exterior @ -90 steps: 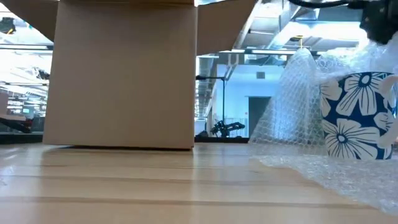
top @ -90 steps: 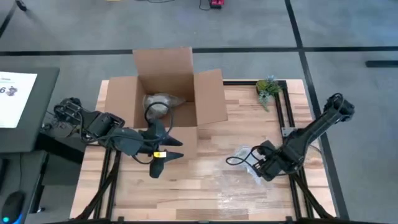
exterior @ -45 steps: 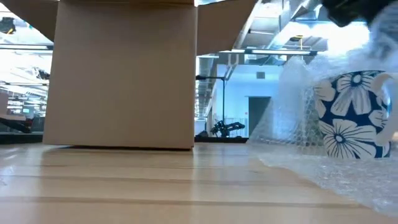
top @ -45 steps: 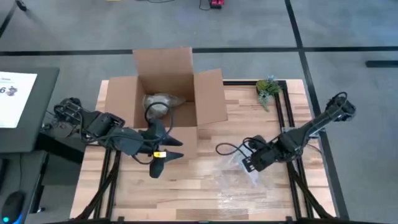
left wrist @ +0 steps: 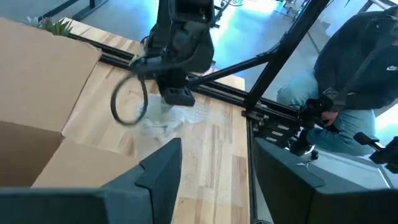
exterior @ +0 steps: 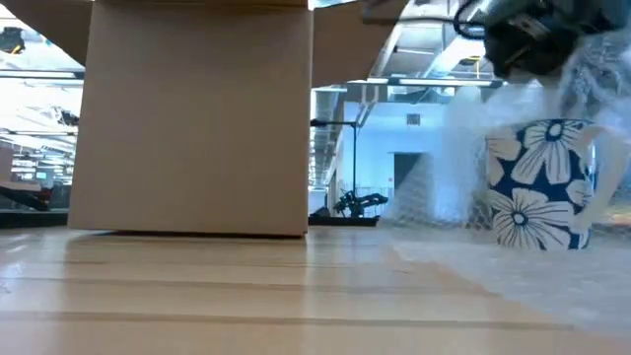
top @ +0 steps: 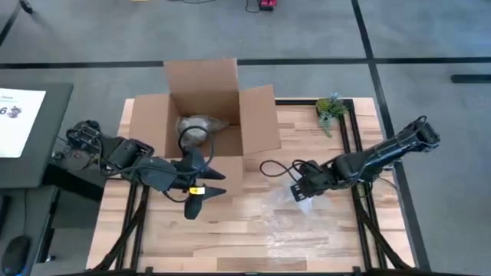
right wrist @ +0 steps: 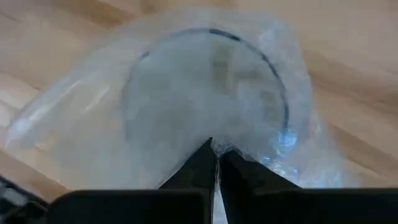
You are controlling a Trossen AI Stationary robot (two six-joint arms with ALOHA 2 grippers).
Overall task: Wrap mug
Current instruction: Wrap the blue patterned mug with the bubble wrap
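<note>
1. Mug (exterior: 540,184), blue with white flowers, stands upright on the wooden table (top: 230,230), right of centre, resting on a sheet of bubble wrap (exterior: 513,266) that spreads over the boards around it.
2. Right gripper (top: 301,189) sits directly above the mug. Its fingers (right wrist: 205,165) are pressed together on a fold of the bubble wrap, which is drawn across the mug's open rim (the rim shows through the film in the right wrist view).
3. Wrap rises behind and beside the mug in the low view; how far it goes around the mug's body I cannot tell.
4. Left gripper (top: 201,184) waits near the front wall of the cardboard box (top: 203,126), well apart from the mug, with fingers spread and nothing between them.
5. Box is open, flaps up, with a pale bundle inside (contents not identifiable).
6. Small green plant (top: 331,109) lies at the table's far right corner.
7. Person, seated, shows beyond the table's edge in the left wrist view.
</note>
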